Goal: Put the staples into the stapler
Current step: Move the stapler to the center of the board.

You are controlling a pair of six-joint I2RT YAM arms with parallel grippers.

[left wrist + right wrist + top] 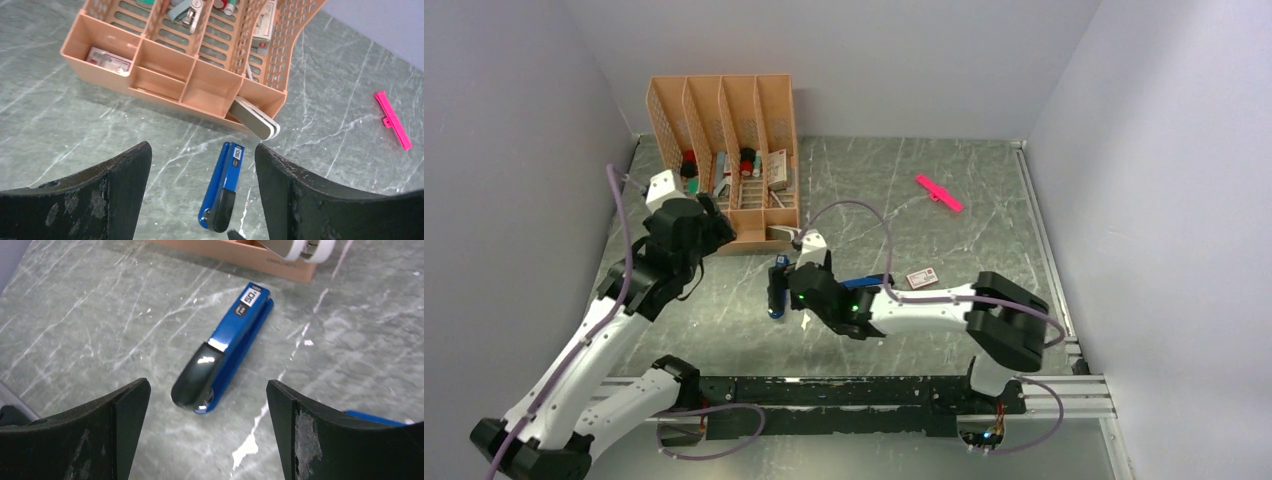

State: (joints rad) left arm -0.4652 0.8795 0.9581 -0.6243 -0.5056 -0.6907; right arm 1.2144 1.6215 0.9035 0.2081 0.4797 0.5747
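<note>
**Both hands wide open, stapler lying free on the counter**

The grey-green marbled counter (904,180) carries everything. At its far left stands a peach slotted organizer (724,130), with low open compartments along its front. A flat grey-and-white object (255,119) leans out of the front right compartment.

The left hand (202,147) hovers in front of the organizer. Its two dark fingers are spread far apart and nothing is between them. The right hand (208,384) reaches in from the right, low over the counter. Its fingers are also spread wide and grip nothing.

The blue stapler (225,355) lies flat and closed on the counter, near the organizer's front right corner. Its black-capped end points toward the right hand, and in the right wrist view it sits between that hand's fingers, touched by neither.

A bright pink stick (939,193) lies well apart at the far right. The small pink-and-white staple box (922,277) rests on the counter just beside the right forearm, apart from the stapler. Whether it holds strips cannot be told.
</note>
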